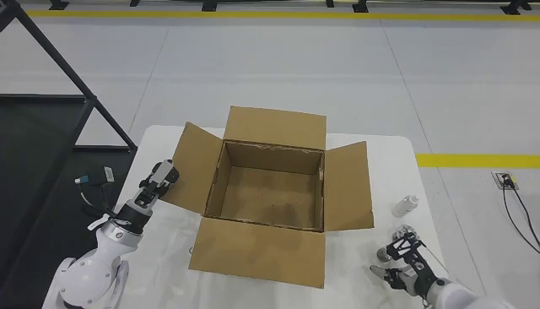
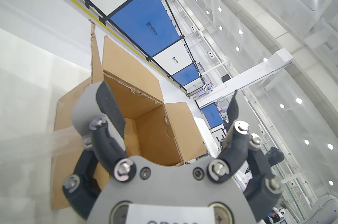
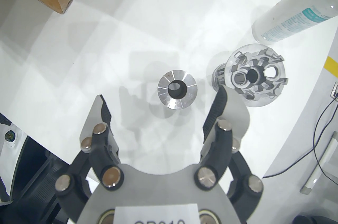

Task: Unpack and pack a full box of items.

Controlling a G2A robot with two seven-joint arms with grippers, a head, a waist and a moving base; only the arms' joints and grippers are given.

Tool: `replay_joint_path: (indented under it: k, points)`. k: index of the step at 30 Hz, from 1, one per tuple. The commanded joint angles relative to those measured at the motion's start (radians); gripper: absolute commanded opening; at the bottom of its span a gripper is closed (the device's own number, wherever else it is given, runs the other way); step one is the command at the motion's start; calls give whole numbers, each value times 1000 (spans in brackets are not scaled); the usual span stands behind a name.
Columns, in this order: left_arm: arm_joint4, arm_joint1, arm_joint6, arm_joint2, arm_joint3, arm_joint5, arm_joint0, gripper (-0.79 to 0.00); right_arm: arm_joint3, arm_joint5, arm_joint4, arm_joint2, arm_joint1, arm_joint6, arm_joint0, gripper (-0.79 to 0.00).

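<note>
Right gripper [image 3: 161, 97] and left gripper [image 2: 169, 93] spread, one box [image 1: 266, 159], one bottle [image 3: 290, 19], one cone [image 3: 165, 90], one hub [image 3: 274, 77]

Two matching grippers
Left gripper [image 2: 170, 91] and right gripper [image 3: 161, 94] are built of grey plates, black links, silver screws.

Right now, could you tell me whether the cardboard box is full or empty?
Empty. In the top view the cardboard box stands with four flaps spread, and only its bare floor shows inside.
</note>
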Motion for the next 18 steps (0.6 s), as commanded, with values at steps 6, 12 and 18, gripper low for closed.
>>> replay_joint_path:
  k: [6, 12, 18]
  points:
    - [0, 0, 0, 0, 0, 0, 0, 0, 20, 3, 21, -8, 5, -1, 19, -289]
    - [0, 0, 0, 0, 0, 0, 0, 0, 29, 11, 37, -11, 9, 5, 33, -317]
    - [0, 0, 0, 0, 0, 0, 0, 0, 39, 21, 41, -21, 13, 11, 45, -354]
